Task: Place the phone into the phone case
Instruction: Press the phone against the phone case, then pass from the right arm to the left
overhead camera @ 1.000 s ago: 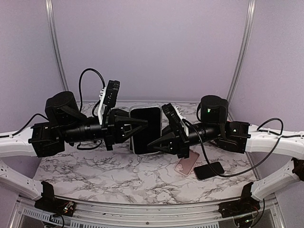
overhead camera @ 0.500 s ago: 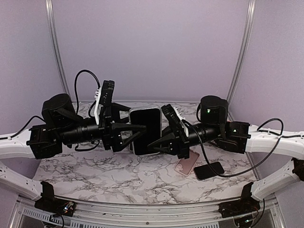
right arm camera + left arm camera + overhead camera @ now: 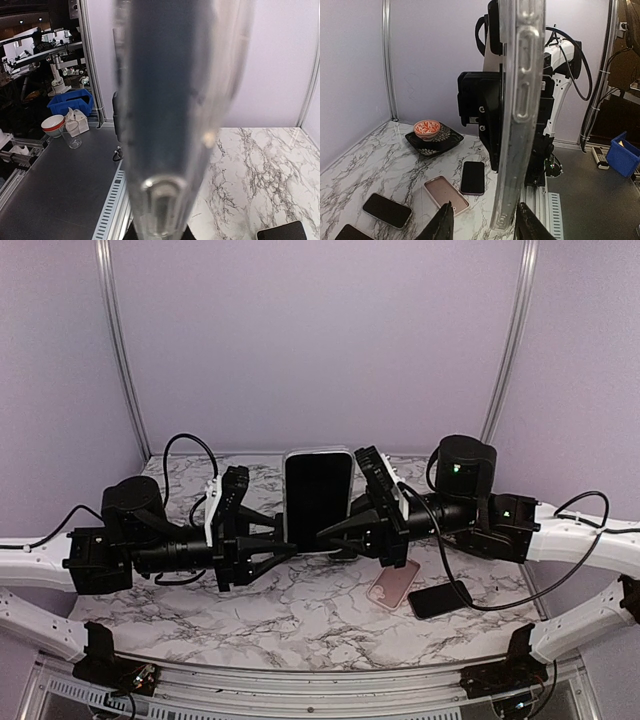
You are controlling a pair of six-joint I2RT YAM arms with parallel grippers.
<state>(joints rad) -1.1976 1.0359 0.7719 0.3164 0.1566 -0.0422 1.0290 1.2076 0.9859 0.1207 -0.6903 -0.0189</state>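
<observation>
I have the phone (image 3: 318, 502) sitting inside the clear phone case (image 3: 520, 115), which stands upright in the air with the tabletop (image 3: 300, 610) below it. My right gripper (image 3: 332, 534) is clamped on the case's lower right edge. My left gripper (image 3: 285, 538), at its lower left, straddles the edge with jaws apart, not pinching. I judge insertion nearly done; what's left is probably pressing the corners home.

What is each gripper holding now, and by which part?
The right gripper pinches the phone at its lower right edge; left gripper holds nothing, jaws open.
</observation>
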